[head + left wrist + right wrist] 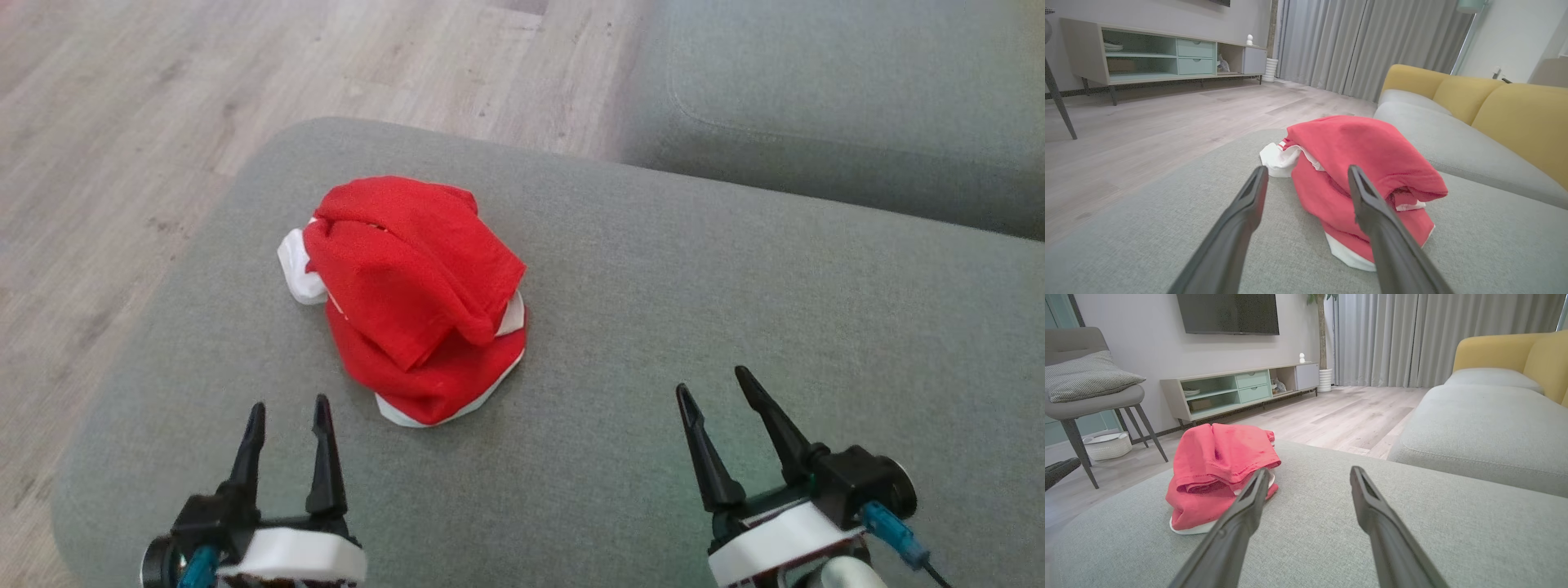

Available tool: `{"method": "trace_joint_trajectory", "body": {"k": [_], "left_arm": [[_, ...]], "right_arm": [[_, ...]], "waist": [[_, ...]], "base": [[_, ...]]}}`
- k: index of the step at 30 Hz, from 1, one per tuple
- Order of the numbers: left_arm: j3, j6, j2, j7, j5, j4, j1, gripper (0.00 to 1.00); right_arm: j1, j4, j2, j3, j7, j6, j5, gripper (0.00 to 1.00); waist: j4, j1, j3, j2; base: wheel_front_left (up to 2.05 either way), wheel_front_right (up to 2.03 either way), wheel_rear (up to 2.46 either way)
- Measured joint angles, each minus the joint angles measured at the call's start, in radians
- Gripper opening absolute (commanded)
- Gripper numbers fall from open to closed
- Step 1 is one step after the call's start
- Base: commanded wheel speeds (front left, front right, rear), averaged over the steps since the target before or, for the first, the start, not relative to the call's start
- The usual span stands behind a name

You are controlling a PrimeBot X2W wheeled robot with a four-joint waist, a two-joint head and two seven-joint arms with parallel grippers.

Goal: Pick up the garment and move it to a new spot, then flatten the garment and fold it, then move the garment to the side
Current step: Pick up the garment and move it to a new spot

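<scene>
A red garment [412, 294] with white trim lies crumpled in a heap on the grey ottoman [735, 310], toward its left half. My left gripper [290, 415] hovers open just in front of the heap, nothing between its fingers. In the left wrist view the garment [1355, 163] sits close ahead, past the fingertips of the left gripper [1308, 172]. My right gripper [717, 382] stands open over bare cushion to the right of the heap. In the right wrist view the garment [1216, 465] lies to the left of the right gripper [1310, 472].
The ottoman's rounded left edge [163, 294] drops to a wood floor [122, 122]. A grey sofa seat [841, 106] lies beyond at the upper right, with yellow backs [1515, 114]. A chair [1090, 392], a basket [1108, 445] and a TV cabinet [1241, 390] stand across the room.
</scene>
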Motion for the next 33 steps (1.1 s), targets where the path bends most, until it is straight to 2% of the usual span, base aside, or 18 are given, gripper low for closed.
{"method": "trace_joint_trajectory", "body": {"k": [4,8,13,19,27,28,29,33], "left_arm": [[-0.026,-0.039,0.027,0.009,0.023,0.025,-0.056,1.00],[-0.070,-0.091,0.081,0.099,0.049,0.061,-0.206,1.00],[-0.130,-0.125,0.160,0.228,0.080,0.119,-0.389,1.00],[-0.200,-0.136,0.213,0.330,0.058,0.187,-0.479,1.00],[-0.291,-0.143,0.281,0.424,-0.040,0.273,-0.514,1.00],[-0.293,-0.143,0.285,0.430,-0.050,0.282,-0.514,0.96],[-0.306,-0.143,0.292,0.437,-0.058,0.287,-0.515,0.00],[-0.333,-0.143,0.304,0.416,-0.074,0.290,-0.525,0.00]], "right_arm": [[-0.003,0.000,0.000,-0.002,0.000,0.000,-0.001,1.00],[-0.011,0.000,0.000,-0.011,0.000,0.000,-0.005,1.00],[-0.052,0.000,0.000,-0.016,0.000,0.000,-0.013,1.00],[-0.083,-0.001,-0.001,-0.017,0.000,0.000,-0.019,1.00],[-0.106,0.000,-0.002,-0.018,0.000,0.000,-0.018,1.00],[-0.111,0.000,-0.002,-0.019,0.000,0.000,-0.017,1.00],[-0.114,0.000,-0.002,-0.019,0.000,0.000,-0.017,1.00],[-0.119,0.002,-0.002,-0.020,0.000,0.000,-0.017,1.00]], "waist": [[-0.019,0.0000,0.026,0.0000],[-0.044,0.0001,0.063,0.0000],[-0.080,0.0002,0.117,0.0000],[-0.124,0.0003,0.166,0.0000],[-0.186,0.0002,0.211,0.0000],[-0.191,0.0002,0.214,0.0000],[-0.195,0.0002,0.216,0.0000],[-0.202,0.0002,0.214,0.0000]], "base": [[0.00,0.00,0.00],[0.00,0.00,0.00],[0.00,0.00,0.00],[0.00,0.00,0.00],[0.00,0.00,0.00],[0.00,0.00,0.00],[0.00,0.00,0.00],[0.00,0.00,0.00]]}}
